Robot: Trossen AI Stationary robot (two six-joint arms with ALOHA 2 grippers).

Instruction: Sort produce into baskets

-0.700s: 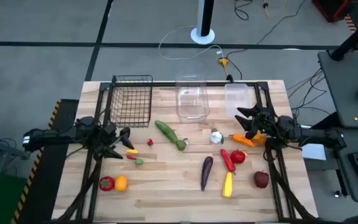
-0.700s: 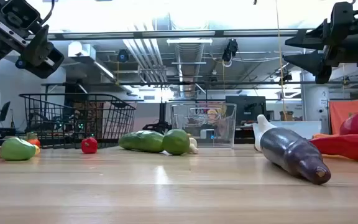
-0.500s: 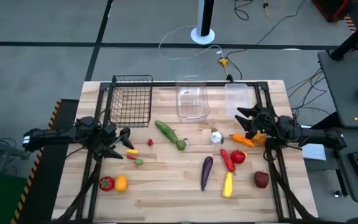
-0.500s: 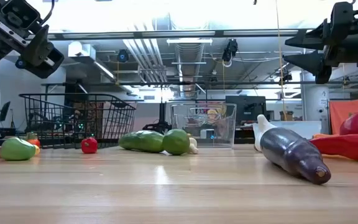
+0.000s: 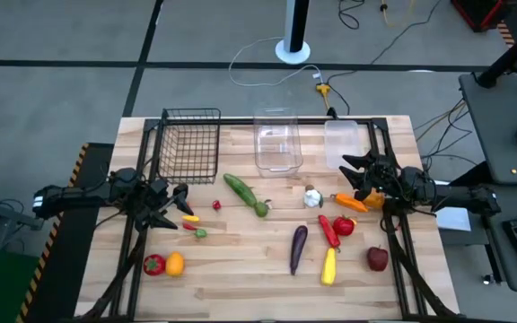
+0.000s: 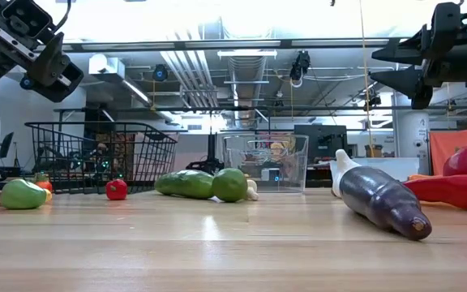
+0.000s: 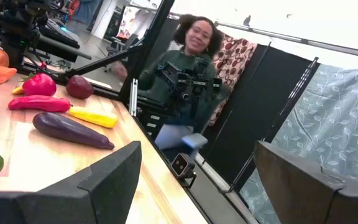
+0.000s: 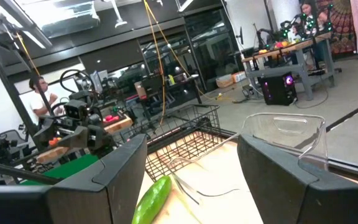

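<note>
High view: left gripper [image 5: 179,199] over the table's left side, fingers spread, holding nothing; right gripper [image 5: 352,173] over the right side, fingers spread too, empty. Black wire basket [image 5: 191,144], taller clear bin [image 5: 276,142] and shallower clear bin [image 5: 340,143] in a row along the far edge, all without produce. Cucumber [image 5: 244,194] mid-table, long axis diagonal, running from far-left to near-right. Eggplant [image 5: 298,248] nearer the front, long axis almost front-to-back, slightly tilted. Yellow pepper [image 5: 329,266] just beside it, roughly parallel. Red apple [image 5: 377,258] near the right front; garlic [image 5: 312,197] close to the right gripper.

Low view: eggplant [image 6: 377,200] lying flat, blunt end pointing away, stem end toward the camera. Cucumber [image 6: 201,183] lying flat ahead of the basket [image 6: 104,154].

Left wrist view: fingers [image 7: 114,177] wide apart; eggplant [image 7: 72,130] flat on the wood.

Right wrist view: fingers [image 8: 117,168] wide apart; cucumber [image 8: 151,199] just ahead.

Likely light, stiff, smooth-skinned, prone to rolling; best pinched across the middle, square to the long axis.
</note>
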